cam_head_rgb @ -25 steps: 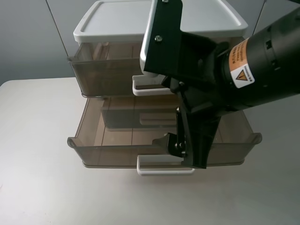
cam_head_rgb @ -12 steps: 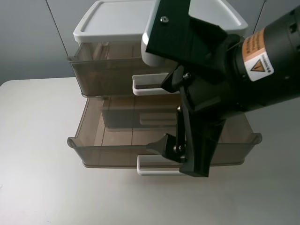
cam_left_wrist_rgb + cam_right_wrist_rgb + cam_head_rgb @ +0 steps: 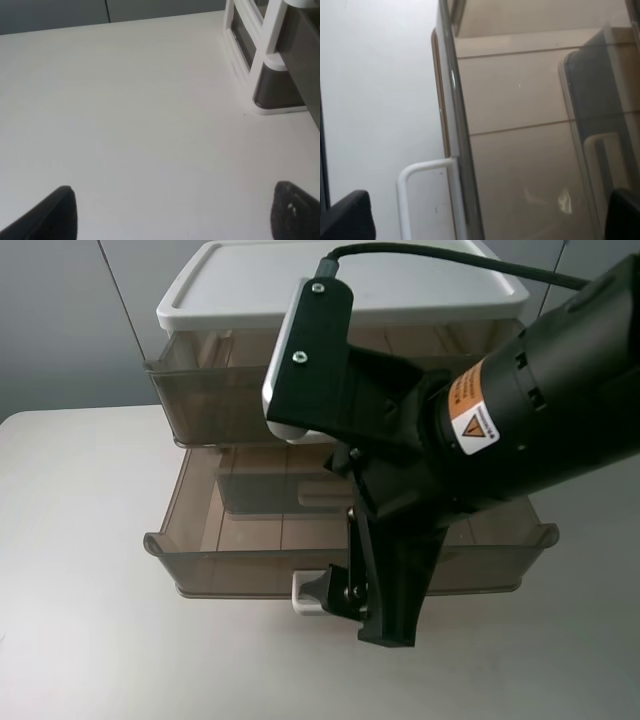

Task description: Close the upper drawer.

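The upper drawer (image 3: 215,395) is smoky-brown and translucent and sticks out a little from under the white lid (image 3: 240,285). Its white handle is hidden behind my right arm. My right gripper (image 3: 366,606) hangs open and empty in front of the unit, low over the front wall and white handle (image 3: 304,596) of the bottom drawer (image 3: 230,570). In the right wrist view, the right gripper (image 3: 485,220) shows two dark fingertips (image 3: 347,217) far apart, over that front wall and handle (image 3: 417,172). My left gripper (image 3: 175,220) is open and empty over bare table.
The bottom drawer is pulled far out over the white table (image 3: 80,540). The unit's white frame and corner (image 3: 267,75) stand at the edge of the left wrist view. The left arm does not show in the exterior view.
My right arm has swung down and to the left. Its gripper has dropped to the bottom drawer's handle, and its wrist now covers the upper drawer's handle. The drawers have not moved.
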`<state>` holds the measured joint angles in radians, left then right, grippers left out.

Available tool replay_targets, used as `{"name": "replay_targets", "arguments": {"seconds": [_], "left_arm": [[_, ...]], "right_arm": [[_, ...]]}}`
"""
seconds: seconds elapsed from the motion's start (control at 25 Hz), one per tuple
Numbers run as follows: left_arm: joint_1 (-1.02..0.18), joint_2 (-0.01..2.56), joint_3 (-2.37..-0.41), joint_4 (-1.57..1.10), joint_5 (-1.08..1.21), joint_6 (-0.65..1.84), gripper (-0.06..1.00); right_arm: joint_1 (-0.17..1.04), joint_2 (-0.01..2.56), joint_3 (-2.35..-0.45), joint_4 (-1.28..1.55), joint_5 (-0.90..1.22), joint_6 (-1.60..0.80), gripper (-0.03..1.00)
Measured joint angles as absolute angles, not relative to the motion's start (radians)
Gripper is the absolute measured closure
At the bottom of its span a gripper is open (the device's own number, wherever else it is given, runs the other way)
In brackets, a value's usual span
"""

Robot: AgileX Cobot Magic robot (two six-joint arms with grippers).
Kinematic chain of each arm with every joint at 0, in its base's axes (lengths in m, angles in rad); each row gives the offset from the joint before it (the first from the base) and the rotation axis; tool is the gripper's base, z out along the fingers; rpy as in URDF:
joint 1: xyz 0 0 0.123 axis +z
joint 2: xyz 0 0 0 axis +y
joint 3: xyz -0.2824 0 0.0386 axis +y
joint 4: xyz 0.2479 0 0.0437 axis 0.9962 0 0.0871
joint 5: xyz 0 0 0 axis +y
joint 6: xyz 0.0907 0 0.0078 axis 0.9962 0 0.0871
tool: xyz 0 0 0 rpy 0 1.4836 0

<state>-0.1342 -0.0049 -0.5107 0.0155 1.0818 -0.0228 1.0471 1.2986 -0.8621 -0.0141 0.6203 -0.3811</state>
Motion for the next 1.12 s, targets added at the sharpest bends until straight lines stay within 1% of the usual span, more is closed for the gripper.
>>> {"name": "replay_targets", "arguments": {"seconds": [0.28,1.12], "left_arm": [[-0.134,-0.005,-0.511,0.016,1.082,-0.023,0.20],[-0.134,-0.005,-0.511,0.016,1.082,-0.021,0.20]], "right_arm": [[1.032,1.313,-0.862,-0.032,0.552,-0.385,0.27],[0.937,1.351,-0.862,-0.098,0.487,-0.407,0.27]]}}
